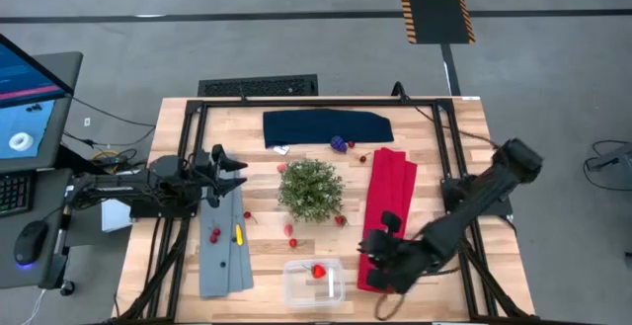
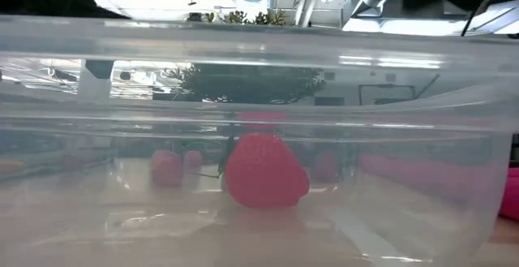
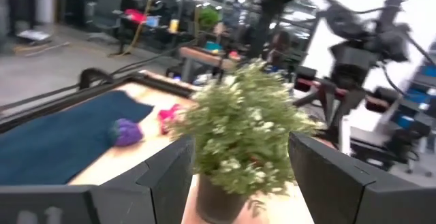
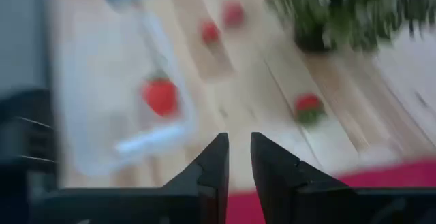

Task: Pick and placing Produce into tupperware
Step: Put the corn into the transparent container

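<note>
One red strawberry (image 1: 318, 271) lies in the clear tupperware (image 1: 292, 288); right tool (image 1: 380, 251) nearly closed, empty.

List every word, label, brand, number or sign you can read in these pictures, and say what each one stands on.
None can be read.
The monitor left of the table shows a blue screen with shapes, too small to read.
The yellow-and-black striped floor strip carries stripes only, no letters.
The tupperware, the strawberry in it, the potted plant and the cloths show no print.
Room signs in the wrist views are too blurred.
</note>
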You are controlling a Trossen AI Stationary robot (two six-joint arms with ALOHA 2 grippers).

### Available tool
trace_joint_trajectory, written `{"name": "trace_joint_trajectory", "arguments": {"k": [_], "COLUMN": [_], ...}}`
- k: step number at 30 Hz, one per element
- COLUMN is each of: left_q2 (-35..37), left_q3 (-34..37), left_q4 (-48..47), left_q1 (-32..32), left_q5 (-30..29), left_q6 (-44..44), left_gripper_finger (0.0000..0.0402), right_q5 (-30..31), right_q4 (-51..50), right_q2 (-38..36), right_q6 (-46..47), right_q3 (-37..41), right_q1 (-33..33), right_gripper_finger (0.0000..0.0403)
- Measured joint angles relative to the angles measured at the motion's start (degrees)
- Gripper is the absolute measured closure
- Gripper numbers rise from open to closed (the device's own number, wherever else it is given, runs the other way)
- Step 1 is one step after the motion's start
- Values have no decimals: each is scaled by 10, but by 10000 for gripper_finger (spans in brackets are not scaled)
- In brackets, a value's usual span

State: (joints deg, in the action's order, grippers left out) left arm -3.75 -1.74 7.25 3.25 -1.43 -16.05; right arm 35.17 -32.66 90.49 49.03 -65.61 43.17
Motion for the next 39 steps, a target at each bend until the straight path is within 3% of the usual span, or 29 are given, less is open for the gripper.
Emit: {"name": "trace_joint_trajectory", "arguments": {"k": [4,9,15,21,27,33,39], "left_q2": [-2,-39,-140,-275,-375,-420,-425], "left_q3": [-4,-53,-169,-272,-312,-317,-317], "left_q4": [4,-25,-189,-347,-448,-563,-566], "left_q1": [-23,-49,-75,-94,-118,-163,-237], "left_q5": [0,-4,-78,-101,-67,-64,-59], "left_q6": [-1,-10,-23,-55,-127,-253,-372], "left_gripper_finger": [173,173,173,173,173,173,173], "right_q5": [55,69,63,33,-1,25,27], "right_q4": [133,286,400,471,512,517,524], "right_q2": [-61,-95,-99,-99,-99,-81,-57], "right_q6": [-60,-140,-212,-222,-180,-151,-144], "right_q3": [81,158,209,248,284,294,294], "right_q1": [33,45,39,41,63,90,93], "right_gripper_finger": [317,317,317,317,317,317,317]}}
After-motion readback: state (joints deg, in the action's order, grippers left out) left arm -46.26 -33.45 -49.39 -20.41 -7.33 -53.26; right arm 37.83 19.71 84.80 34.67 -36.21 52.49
